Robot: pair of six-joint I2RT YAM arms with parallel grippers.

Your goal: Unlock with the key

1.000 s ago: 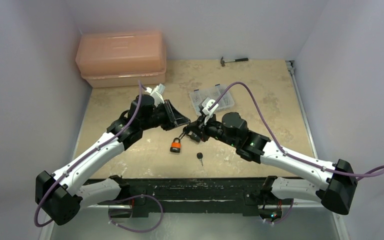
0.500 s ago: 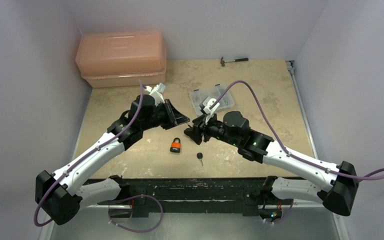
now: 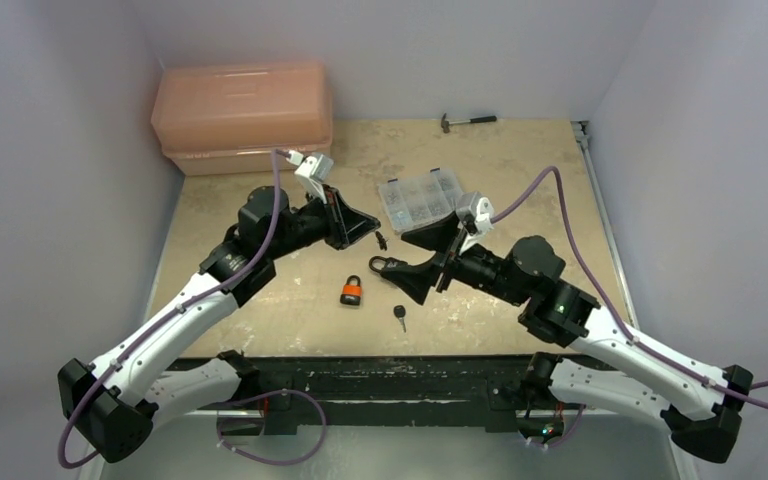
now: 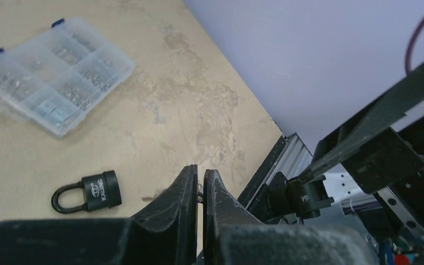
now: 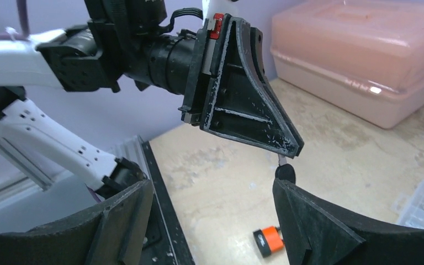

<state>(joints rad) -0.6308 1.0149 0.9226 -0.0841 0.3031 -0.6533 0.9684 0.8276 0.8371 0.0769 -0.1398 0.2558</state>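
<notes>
The left pincer (image 5: 293,150) is pinched almost closed on the key (image 5: 285,171). It grips the thin metal blade, and the rounded black head hangs just below its tips, above the tabletop (image 3: 520,170). The right pincer (image 5: 211,185) is spread wide and holds nothing.

Only the right wrist view shows the key's head clearly. In the left wrist view just a sliver shows between the fingers (image 4: 183,190). That view does show a black padlock (image 4: 91,191) lying flat, apart from a clear organizer box (image 4: 55,72). The overhead view adds an orange padlock (image 3: 351,292) with a second key (image 3: 400,314) lying just beside it.
</notes>
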